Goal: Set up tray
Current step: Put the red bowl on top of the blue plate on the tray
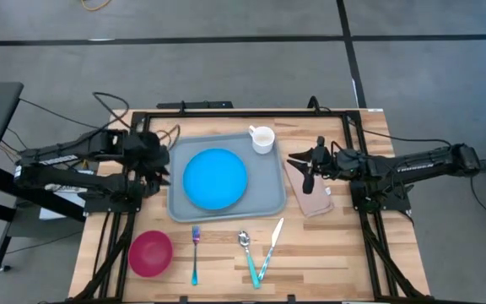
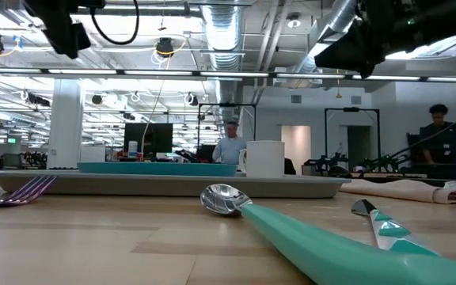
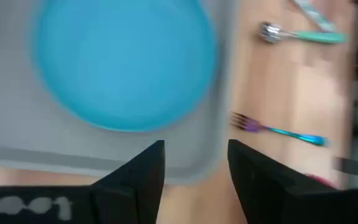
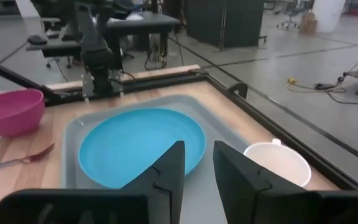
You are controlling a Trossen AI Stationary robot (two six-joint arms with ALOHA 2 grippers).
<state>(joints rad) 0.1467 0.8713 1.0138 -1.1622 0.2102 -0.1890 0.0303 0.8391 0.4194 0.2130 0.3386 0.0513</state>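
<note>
From above, the tray (image 1: 226, 181) lies mid-table, carrying a blue plate (image 1: 215, 178) and a white cup (image 1: 262, 139); the left gripper (image 1: 160, 169) hovers at its left edge, the right gripper (image 1: 305, 169) over a beige napkin (image 1: 310, 192) just right of it. The low view shows the tray (image 2: 172, 184) beyond a spoon (image 2: 291, 226). Each wrist view shows fingers spread — left gripper (image 3: 194, 163), right gripper (image 4: 197, 163) — holding nothing.

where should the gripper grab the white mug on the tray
Best by the rim of the small white ceramic mug, from above: it stands upright, mouth open, in a back corner of the grey-blue plastic tray, apart from the round blue plate. Its small handle looks too tight to pinch.
</note>
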